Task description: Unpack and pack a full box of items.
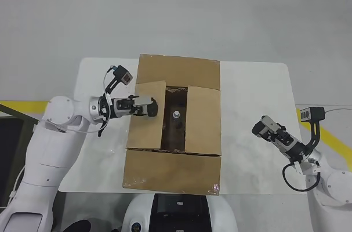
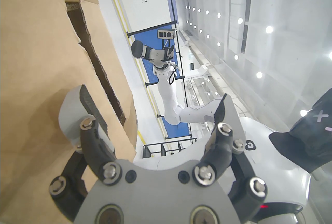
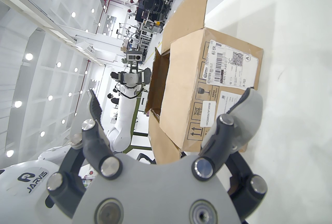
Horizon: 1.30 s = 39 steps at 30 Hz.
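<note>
Slippage is the likeliest trouble. The left gripper point(image 1: 154, 107) has its fingers point(image 2: 87, 103) spread wide, with the left flap point(image 1: 145, 122) below them. One finger is just above the cardboard and nothing is pinched. If the arm lifts or swings before they close, I judge the flap would stay folded over the opening. A hard pull could drag the cardboard box point(image 1: 173, 171), since nothing braces it.

The box sits mid-worktop point(image 1: 251, 87), its far flap folded out toward the far edge and its near flap reaching the near edge. The right flap point(image 1: 203, 119) lies across half the opening. A small pale-topped item point(image 1: 177, 114) shows in the dark gap, too small to identify.

The left arm reaches in level from the left edge, its fingers pointing across the box. The right gripper point(image 1: 258, 125) hangs over bare worktop toward the right edge, apart from the box and aimed at its side wall, fingers wide and empty.
</note>
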Each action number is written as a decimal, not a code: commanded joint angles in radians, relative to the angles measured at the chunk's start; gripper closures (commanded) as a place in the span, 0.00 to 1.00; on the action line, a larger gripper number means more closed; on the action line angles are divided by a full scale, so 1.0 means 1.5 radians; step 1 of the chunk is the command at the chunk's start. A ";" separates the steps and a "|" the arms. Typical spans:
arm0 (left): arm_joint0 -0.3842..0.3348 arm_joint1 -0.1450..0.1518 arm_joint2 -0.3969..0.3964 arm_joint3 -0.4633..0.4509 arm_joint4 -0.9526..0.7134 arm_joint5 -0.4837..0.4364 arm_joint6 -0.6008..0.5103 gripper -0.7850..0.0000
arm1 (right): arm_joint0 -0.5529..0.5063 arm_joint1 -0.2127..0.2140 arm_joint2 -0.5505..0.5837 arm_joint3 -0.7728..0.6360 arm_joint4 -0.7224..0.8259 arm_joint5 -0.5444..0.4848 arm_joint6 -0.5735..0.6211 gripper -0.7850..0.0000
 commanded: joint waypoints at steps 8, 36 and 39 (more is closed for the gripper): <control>0.002 0.005 0.010 -0.002 0.090 -0.056 -0.017 0.00 | 0.000 0.000 0.000 0.000 0.000 0.000 0.000 0.00; 0.050 0.040 -0.177 0.044 0.082 -0.085 0.061 0.00 | 0.003 0.001 -0.007 -0.005 -0.002 0.004 0.001 0.00; 0.059 0.044 -0.188 0.067 0.099 -0.107 0.065 0.00 | 0.011 0.004 -0.008 -0.009 0.021 0.023 0.031 0.00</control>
